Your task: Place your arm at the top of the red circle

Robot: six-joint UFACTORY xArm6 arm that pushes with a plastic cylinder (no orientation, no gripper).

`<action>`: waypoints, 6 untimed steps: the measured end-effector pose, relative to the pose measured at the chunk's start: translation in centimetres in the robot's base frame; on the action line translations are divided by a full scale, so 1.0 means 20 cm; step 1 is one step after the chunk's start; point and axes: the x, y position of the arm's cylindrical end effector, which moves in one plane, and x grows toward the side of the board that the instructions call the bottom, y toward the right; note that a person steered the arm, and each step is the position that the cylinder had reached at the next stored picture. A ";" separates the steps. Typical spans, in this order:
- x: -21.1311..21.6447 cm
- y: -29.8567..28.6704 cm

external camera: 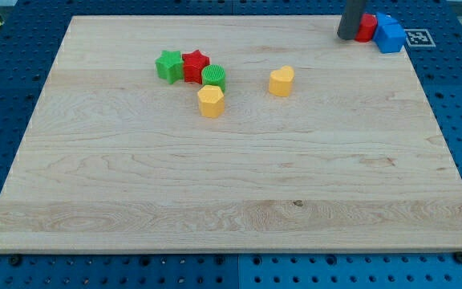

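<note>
I am getting a bright, evenly lit feed from the one camera. Light is coming mostly from overhead, diffuse, and the pale wooden board (239,177) is showing its grain clearly with no hot glare. Shadows are staying short and soft: the yellow heart block (281,81) is casting only a faint dark edge at its base. My tip (348,37) is looking a little soft and dark against the board's top edge, with the rod running out of frame above. Focus is holding well across the middle; block edges are showing slight compression fuzz. The board's sides are converging toward the view's top from perspective.
</note>
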 end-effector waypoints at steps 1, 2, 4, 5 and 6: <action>-0.01 0.01; -0.02 -0.01; -0.02 -0.53; -0.01 -0.94; 0.07 -1.18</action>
